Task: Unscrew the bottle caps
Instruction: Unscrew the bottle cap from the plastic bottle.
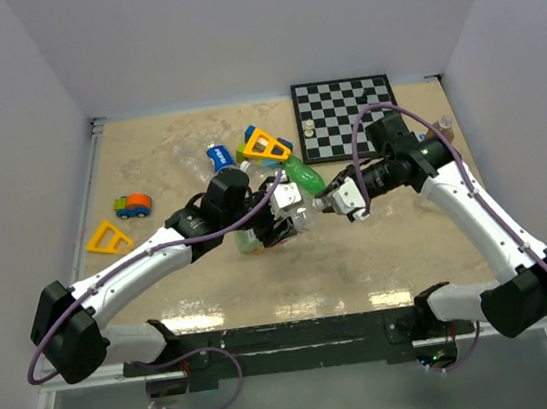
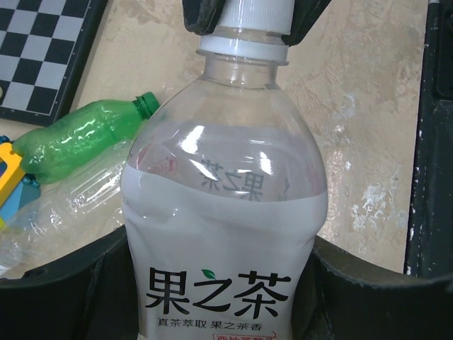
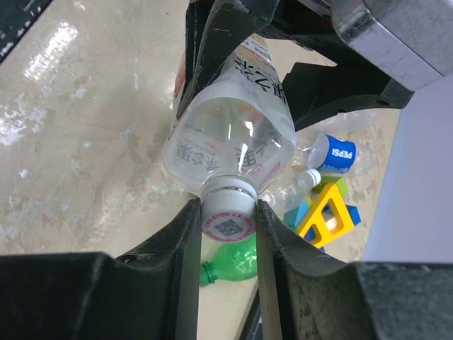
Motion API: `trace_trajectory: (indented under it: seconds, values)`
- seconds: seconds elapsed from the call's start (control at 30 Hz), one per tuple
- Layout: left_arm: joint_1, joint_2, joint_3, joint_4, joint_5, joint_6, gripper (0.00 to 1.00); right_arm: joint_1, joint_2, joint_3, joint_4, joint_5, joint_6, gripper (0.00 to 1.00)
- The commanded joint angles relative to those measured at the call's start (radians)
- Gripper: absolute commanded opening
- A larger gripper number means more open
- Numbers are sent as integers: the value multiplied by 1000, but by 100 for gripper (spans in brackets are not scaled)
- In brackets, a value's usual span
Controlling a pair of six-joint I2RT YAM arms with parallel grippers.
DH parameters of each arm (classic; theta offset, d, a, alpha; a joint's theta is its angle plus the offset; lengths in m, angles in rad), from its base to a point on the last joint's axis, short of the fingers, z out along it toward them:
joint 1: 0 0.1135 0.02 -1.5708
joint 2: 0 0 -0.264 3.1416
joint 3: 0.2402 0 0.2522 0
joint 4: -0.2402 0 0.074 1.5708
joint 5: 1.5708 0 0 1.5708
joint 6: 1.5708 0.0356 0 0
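Right jaws on white cap (image 3: pixel 228 212) — 果之茶 bottle (image 2: pixel 223 234)

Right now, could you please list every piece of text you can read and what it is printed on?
"果之茶": large print, label of the clear bottle.
"真茶萃取 果之茶香": small line beneath it.
"PEPSI": blue bottle label.
On the white cap, red print and a code: too small to read.

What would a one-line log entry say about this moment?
stage: grip for unscrewing | left claw: holding clear tea bottle by its body | right claw: shut on white cap | cap: on the neck
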Motion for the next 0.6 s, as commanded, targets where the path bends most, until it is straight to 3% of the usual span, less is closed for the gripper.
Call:
trace_trajectory:
  seconds: [0.0,0.1,0.2,0.57]
  values:
    - [3,-34,19,-26,77,17,1,-25,31,-27,40,-13,109,45]
    - [4,-34,19,-26,74,15,1,-25,17,-30,120,-23,280,62]
    - [4,-34,16,-26,71,15,1,-27,-9,-18,164,-18,404,72]
    - [3,-34,22,-24,24,5,1,-27,-67,108,28,29,679,77]
